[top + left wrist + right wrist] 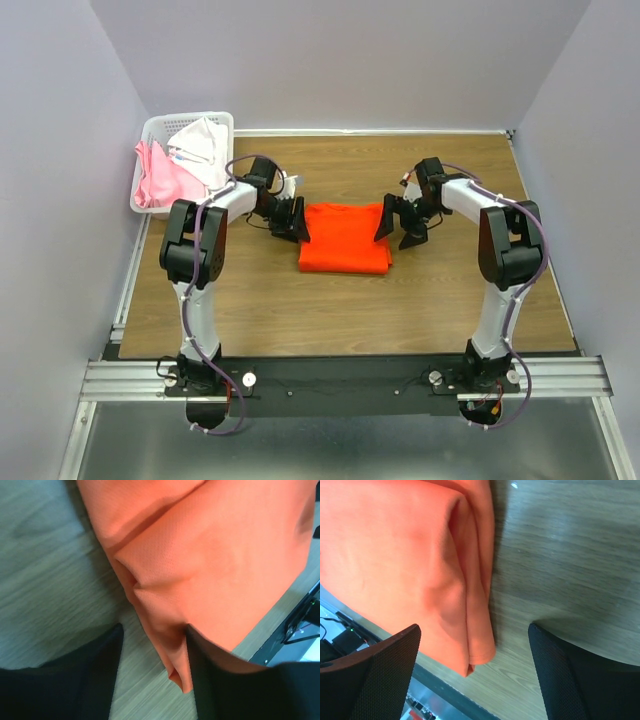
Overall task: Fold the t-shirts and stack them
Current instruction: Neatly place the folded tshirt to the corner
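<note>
Top external: folded orange t-shirt (344, 238)

A white plastic lattice basket (190, 117) sits on the far left corner of the brown wood-grain tabletop (400, 300). Silver aluminium rails (130, 378) with a black mounting strip (340, 386) run along its near edge; plain lilac walls (340, 60) enclose its other sides.

No text, label, brand, number or sign can be read in any view.
</note>
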